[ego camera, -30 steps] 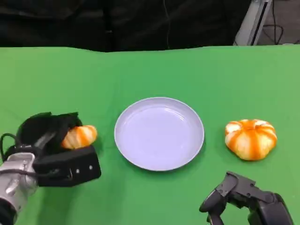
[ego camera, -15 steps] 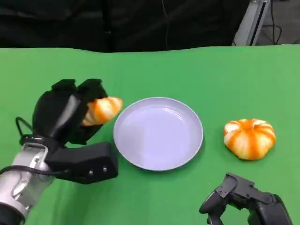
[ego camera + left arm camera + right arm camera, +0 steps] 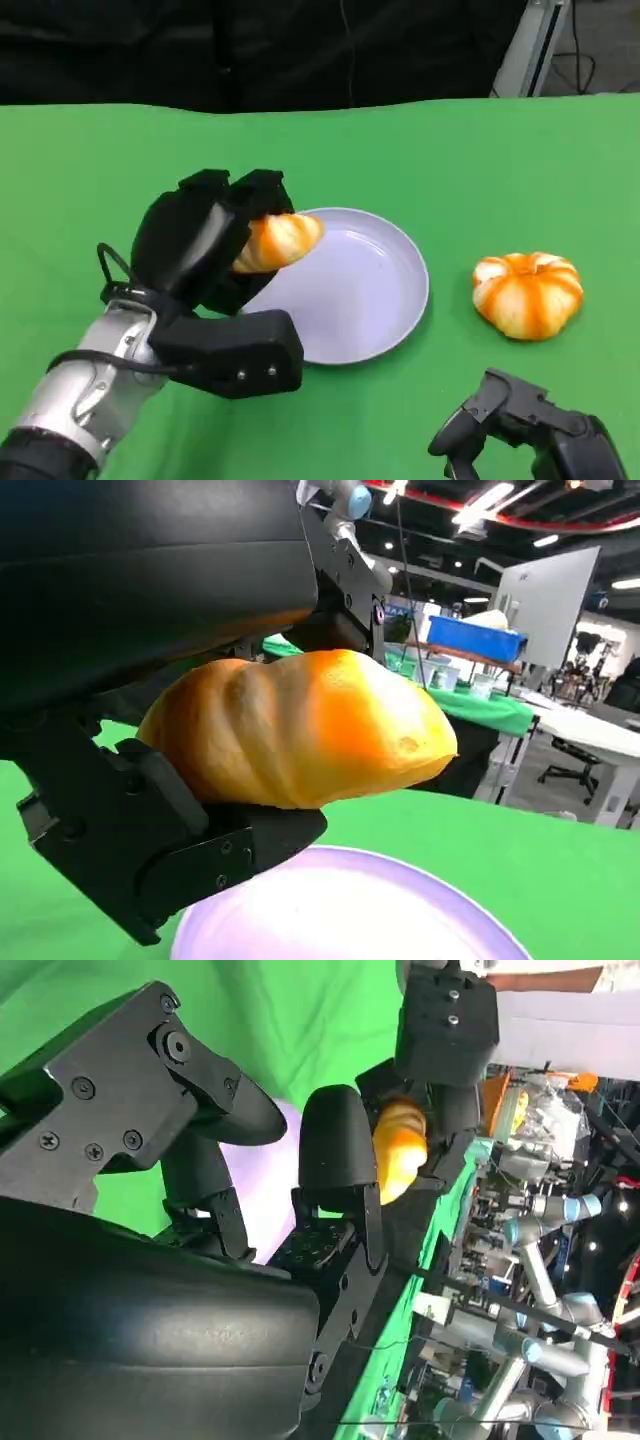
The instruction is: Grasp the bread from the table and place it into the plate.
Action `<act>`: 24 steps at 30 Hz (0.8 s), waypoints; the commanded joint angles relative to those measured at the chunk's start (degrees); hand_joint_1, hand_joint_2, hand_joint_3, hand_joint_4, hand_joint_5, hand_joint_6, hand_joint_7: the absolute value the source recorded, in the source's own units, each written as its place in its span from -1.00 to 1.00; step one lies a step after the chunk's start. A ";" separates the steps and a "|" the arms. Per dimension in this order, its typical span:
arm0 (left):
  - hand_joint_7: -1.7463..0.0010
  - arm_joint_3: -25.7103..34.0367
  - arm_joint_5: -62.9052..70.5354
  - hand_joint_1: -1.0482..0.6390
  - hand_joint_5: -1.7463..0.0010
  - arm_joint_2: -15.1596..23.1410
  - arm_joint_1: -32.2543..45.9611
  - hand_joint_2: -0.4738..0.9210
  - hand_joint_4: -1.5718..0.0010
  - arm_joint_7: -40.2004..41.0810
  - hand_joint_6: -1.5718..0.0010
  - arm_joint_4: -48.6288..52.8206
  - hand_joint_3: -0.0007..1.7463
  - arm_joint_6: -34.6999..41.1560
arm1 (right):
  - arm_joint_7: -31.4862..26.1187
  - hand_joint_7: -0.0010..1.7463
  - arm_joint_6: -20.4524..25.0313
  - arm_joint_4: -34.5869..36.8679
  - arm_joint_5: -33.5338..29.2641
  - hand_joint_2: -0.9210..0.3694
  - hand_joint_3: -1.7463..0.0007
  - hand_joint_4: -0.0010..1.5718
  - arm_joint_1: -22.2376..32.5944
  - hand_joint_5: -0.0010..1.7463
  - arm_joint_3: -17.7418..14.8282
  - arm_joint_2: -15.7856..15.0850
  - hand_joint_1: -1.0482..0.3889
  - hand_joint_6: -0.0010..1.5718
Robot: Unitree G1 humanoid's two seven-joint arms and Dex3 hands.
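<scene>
Head view: two breads (image 3: 278, 241) (image 3: 528, 293), one plate (image 3: 385, 290).

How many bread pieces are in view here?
2. One bread roll is held by the left hand over the plate's left edge; a round loaf lies on the table right of the plate.

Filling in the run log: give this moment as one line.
phase: carry | left hand: holds bread over near-left rim of plate | right hand: idle, low | round bread: on table, right of plate

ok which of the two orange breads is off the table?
The elongated orange bread roll, held by the left hand over the white plate's rim; the round pumpkin-shaped orange bread sits on the green table.
</scene>
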 commanded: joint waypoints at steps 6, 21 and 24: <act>-1.00 0.49 0.25 0.04 -1.00 0.67 -0.49 0.23 -0.12 -0.62 0.15 -0.64 0.49 0.34 | 0.11 0.47 -0.57 0.06 0.65 -0.13 -0.47 -0.09 0.17 0.84 -0.52 -0.60 0.37 0.01; -1.00 -5.01 1.59 0.02 -1.00 -7.00 -9.73 0.27 -0.17 0.06 0.13 14.34 0.38 -1.44 | -0.71 0.47 -1.27 0.27 -0.45 -0.10 -0.50 -0.10 0.36 0.83 0.08 -0.10 0.32 0.01; -1.00 -5.48 1.88 0.03 -1.00 -7.22 -10.00 0.27 -0.17 -0.03 0.12 14.73 0.38 -1.62 | -0.74 0.47 -1.24 0.19 -0.34 -0.10 -0.50 -0.09 0.36 0.83 0.13 -0.05 0.33 0.01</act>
